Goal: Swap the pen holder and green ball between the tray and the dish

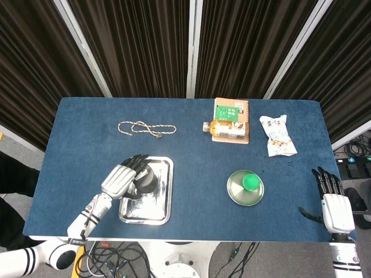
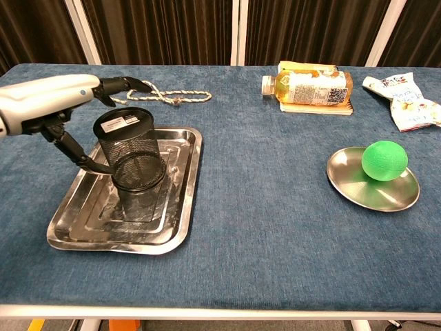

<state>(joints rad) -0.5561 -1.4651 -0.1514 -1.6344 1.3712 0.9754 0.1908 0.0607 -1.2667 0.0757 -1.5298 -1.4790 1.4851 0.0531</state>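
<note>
A black mesh pen holder (image 1: 146, 177) (image 2: 132, 149) stands upside down in the far half of the steel tray (image 1: 145, 213) (image 2: 162, 243) at the left. My left hand (image 1: 120, 179) (image 2: 52, 103) is at the holder's left side, fingers (image 2: 131, 83) spread past its far rim and the thumb low by its near-left wall, not closed on it. The green ball (image 1: 250, 183) (image 2: 384, 161) lies in the round metal dish (image 1: 236, 192) (image 2: 358, 185) at the right. My right hand (image 1: 335, 207) is open over the table's right front corner, seen only in the head view.
A knotted rope (image 1: 146, 128) (image 2: 155, 92) lies behind the tray. A bottle (image 1: 227, 128) (image 2: 306, 86) lies on a notebook (image 1: 232, 109) at the back, with a snack packet (image 1: 277, 135) (image 2: 406, 96) to its right.
</note>
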